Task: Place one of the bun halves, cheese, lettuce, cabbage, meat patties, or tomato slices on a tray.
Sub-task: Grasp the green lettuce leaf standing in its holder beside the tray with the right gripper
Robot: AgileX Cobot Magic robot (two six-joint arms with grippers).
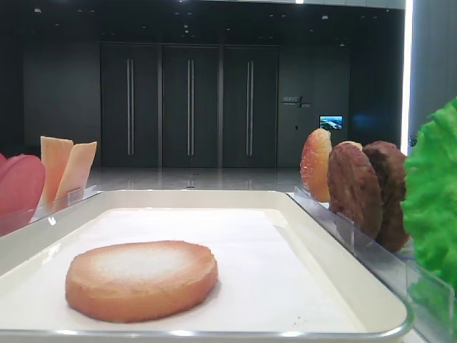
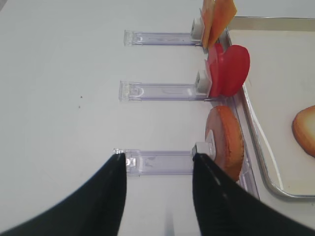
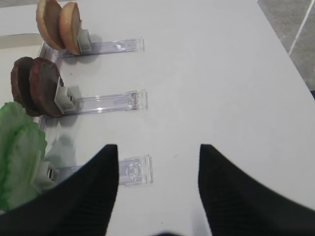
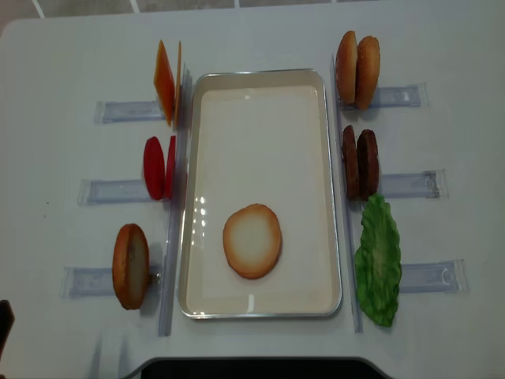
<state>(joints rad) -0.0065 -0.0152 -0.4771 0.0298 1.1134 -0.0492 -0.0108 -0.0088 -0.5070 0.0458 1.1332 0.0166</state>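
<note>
Seen from above, the tray (image 4: 260, 87) sits in the middle of the white table (image 4: 63, 63) with one bun half (image 4: 252, 241) lying flat on its liner, pale cut face up, toward the near end. To its left stand the cheese slices (image 4: 166, 83), the tomato slices (image 4: 158, 167) and another bun (image 4: 131, 266), each upright at the inner end of a clear holder (image 4: 118, 110); to its right stand two more bun pieces (image 4: 357, 69), the meat patties (image 4: 360, 164) and the lettuce (image 4: 379, 260). Neither gripper shows clearly in this overhead view. The low view across the tray shows what the top view cannot: the thickness of the flat bun and the upright lean of the patties and lettuce at the right rim. The left wrist view shows the left gripper (image 2: 158, 169) with its dark jaws spread and nothing between them, above the nearest holder beside the upright bun. The right wrist view shows the right gripper (image 3: 158, 162) likewise spread and empty, over the holder that carries the lettuce.
</note>
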